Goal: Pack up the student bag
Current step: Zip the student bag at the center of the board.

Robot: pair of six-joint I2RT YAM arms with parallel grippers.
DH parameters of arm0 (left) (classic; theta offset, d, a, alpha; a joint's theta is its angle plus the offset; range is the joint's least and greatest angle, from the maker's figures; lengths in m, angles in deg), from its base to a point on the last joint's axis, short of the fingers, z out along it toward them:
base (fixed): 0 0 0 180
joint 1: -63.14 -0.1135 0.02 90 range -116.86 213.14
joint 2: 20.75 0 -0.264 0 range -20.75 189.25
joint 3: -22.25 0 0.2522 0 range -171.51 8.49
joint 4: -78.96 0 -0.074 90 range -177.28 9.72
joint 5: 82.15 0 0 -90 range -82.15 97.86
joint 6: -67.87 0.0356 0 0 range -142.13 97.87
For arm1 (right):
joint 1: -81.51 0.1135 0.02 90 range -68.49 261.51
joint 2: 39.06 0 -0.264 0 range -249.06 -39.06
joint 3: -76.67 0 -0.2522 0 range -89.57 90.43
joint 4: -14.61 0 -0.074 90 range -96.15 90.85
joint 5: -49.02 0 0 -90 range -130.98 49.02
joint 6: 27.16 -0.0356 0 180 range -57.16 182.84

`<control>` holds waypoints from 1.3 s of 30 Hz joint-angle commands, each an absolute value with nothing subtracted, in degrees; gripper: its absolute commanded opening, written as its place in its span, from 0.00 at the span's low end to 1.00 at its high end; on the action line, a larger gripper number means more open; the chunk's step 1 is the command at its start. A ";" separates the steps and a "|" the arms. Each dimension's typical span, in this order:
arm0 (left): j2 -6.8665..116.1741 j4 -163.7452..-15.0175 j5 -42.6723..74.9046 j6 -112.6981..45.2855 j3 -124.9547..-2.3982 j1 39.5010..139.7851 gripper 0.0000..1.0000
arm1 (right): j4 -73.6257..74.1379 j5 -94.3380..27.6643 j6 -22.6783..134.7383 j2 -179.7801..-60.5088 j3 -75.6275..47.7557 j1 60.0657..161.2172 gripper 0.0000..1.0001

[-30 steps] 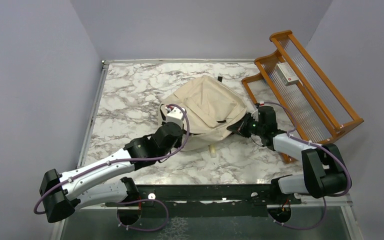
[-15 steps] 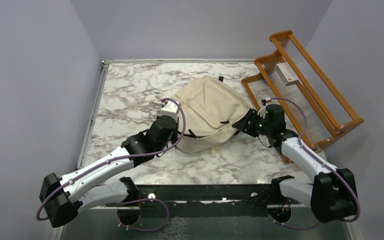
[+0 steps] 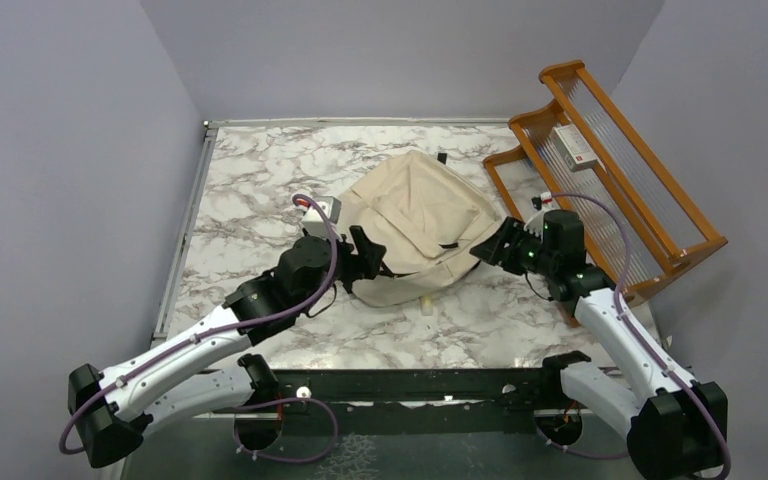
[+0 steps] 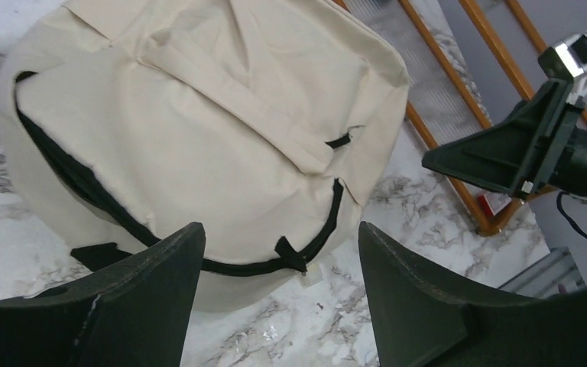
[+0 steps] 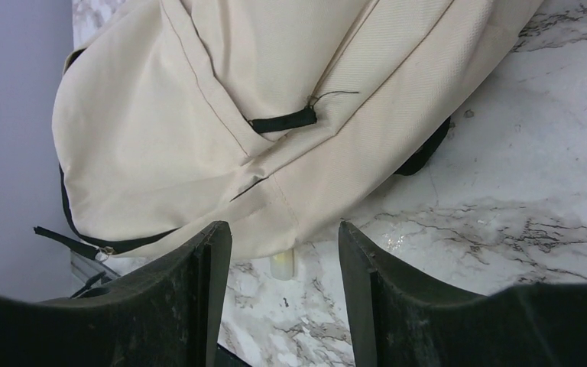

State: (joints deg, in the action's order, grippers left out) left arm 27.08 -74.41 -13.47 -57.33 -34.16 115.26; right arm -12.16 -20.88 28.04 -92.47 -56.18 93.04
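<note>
The student bag (image 3: 415, 222) is a cream fabric backpack lying flat on the marble table, front pocket up. Its black zipper (image 4: 115, 208) runs along the near edge, and the pull tab (image 4: 290, 254) lies loose. My left gripper (image 3: 367, 250) hovers at the bag's left near corner, open and empty. In the left wrist view that gripper (image 4: 279, 229) frames the zipper edge. My right gripper (image 3: 490, 249) is at the bag's right edge, open and holding nothing. In the right wrist view this gripper (image 5: 283, 227) sits just off the bag (image 5: 222, 115).
A small pale cylinder (image 3: 425, 300) pokes out from under the bag's near edge (image 5: 282, 264). A wooden rack (image 3: 610, 190) stands tilted at the right, with a white box (image 3: 575, 148) on it. A metal rail (image 3: 185, 235) borders the table's left side.
Both grippers have opened and let go of the bag. The left gripper has risen, and the right gripper has risen too. The bag has settled flat.
</note>
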 commanded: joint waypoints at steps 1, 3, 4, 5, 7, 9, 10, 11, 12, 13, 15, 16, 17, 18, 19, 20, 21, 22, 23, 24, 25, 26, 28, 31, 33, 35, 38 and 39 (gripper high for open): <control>29.20 -77.29 -11.14 -59.00 -32.05 119.13 0.76 | -10.75 -16.11 29.50 -94.16 -54.36 92.81 0.59; 28.32 -77.02 -13.60 -59.92 -30.45 120.33 0.78 | -9.70 -14.46 30.19 -94.21 -54.18 92.76 0.58; 27.75 -77.00 -14.21 -60.66 -29.63 120.50 0.80 | -9.30 -13.98 30.63 -94.22 -54.12 92.76 0.58; 27.28 -77.12 -14.57 -61.42 -28.92 120.61 0.80 | -9.06 -13.65 31.01 -94.29 -54.00 92.76 0.59; 27.15 -78.05 -15.00 -62.05 -28.06 120.90 0.82 | -8.86 -13.19 31.66 -94.54 -53.90 92.69 0.59; 27.99 -79.45 -15.82 -61.97 -27.58 121.56 0.84 | -8.73 -12.66 32.05 -95.17 -53.89 92.79 0.59; 28.60 -80.17 -16.54 -61.71 -27.54 121.99 0.85 | -8.71 -12.29 32.14 -95.49 -53.84 92.77 0.59; 29.23 -80.96 -17.33 -61.30 -27.48 122.51 0.85 | -8.63 -12.06 32.17 -95.78 -53.85 92.74 0.59; 29.86 -81.91 -18.11 -60.73 -27.52 123.00 0.85 | -8.54 -11.84 32.13 -95.88 -53.93 92.74 0.59; 30.45 -82.85 -18.82 -60.12 -27.43 123.40 0.85 | -8.43 -11.74 32.06 -95.92 -54.03 92.75 0.59; 31.32 -84.56 -19.92 -58.74 -27.58 124.04 0.85 | -8.25 -11.62 32.00 -95.78 -54.28 92.78 0.59; 31.65 -85.23 -20.55 -58.08 -27.82 124.31 0.85 | -8.26 -11.63 32.00 -95.69 -54.32 92.77 0.59; 31.90 -85.75 -21.21 -57.55 -27.95 124.52 0.85 | -8.34 -11.62 32.00 -95.64 -54.42 92.79 0.59; 32.11 -86.24 -21.76 -57.02 -28.00 124.65 0.85 | -8.37 -11.70 32.00 -95.64 -54.52 92.79 0.59; 32.39 -86.83 -22.20 -56.46 -28.03 124.66 0.85 | -8.42 -11.71 32.05 -95.65 -54.63 92.77 0.59; 32.70 -87.03 -22.70 -56.03 -27.99 124.67 0.85 | -8.39 -11.71 32.01 -95.65 -54.75 92.78 0.59; 33.12 -87.07 -23.03 -55.53 -27.96 124.67 0.85 | -8.39 -11.71 32.00 -95.72 -54.83 92.81 0.59; 33.79 -87.78 -23.23 -55.34 -27.97 124.67 0.85 | -8.38 -11.59 31.95 -95.77 -54.89 92.81 0.59; 34.34 -88.86 -23.21 -55.16 -27.85 124.67 0.84 | -8.27 -11.42 31.91 -95.81 -54.91 92.77 0.59; 35.01 -89.71 -23.11 -54.95 -27.80 124.62 0.84 | -8.20 -11.25 31.83 -95.87 -54.94 92.77 0.59; 35.84 -90.36 -22.89 -54.85 -27.81 124.65 0.83 | -8.19 -11.10 31.79 -95.90 -54.94 92.74 0.59; 36.66 -91.18 -22.76 -54.68 -27.81 124.65 0.82 | -8.17 -11.03 31.74 -95.80 -55.01 92.76 0.59; 38.43 -92.49 -22.37 -54.37 -27.72 124.66 0.79 | -8.20 -11.03 31.80 -95.71 -54.96 92.77 0.59; 40.69 -94.84 -21.82 -54.12 -27.48 124.67 0.73 | -8.33 -10.92 31.99 -95.52 -54.86 92.77 0.59; 41.82 -96.42 -21.60 -54.12 -27.13 124.65 0.70 | -8.45 -10.84 32.01 -95.41 -54.81 92.74 0.59; 42.65 -97.64 -21.80 -53.99 -26.70 124.67 0.66 | -8.47 -10.75 32.08 -95.40 -54.86 92.76 0.59; 43.52 -98.09 -22.06 -53.86 -26.56 124.66 0.61 | -8.63 -10.59 32.08 -95.45 -54.85 92.77 0.59; 43.70 -98.09 -21.92 -53.86 -26.52 124.66 0.58 | -8.63 -10.49 32.08 -95.47 -54.85 92.77 0.59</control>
State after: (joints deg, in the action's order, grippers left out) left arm 42.93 -94.46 -21.07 -54.64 -27.19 124.40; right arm -10.15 -12.53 31.25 -95.75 -55.55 93.04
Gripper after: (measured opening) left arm 0.625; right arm 0.587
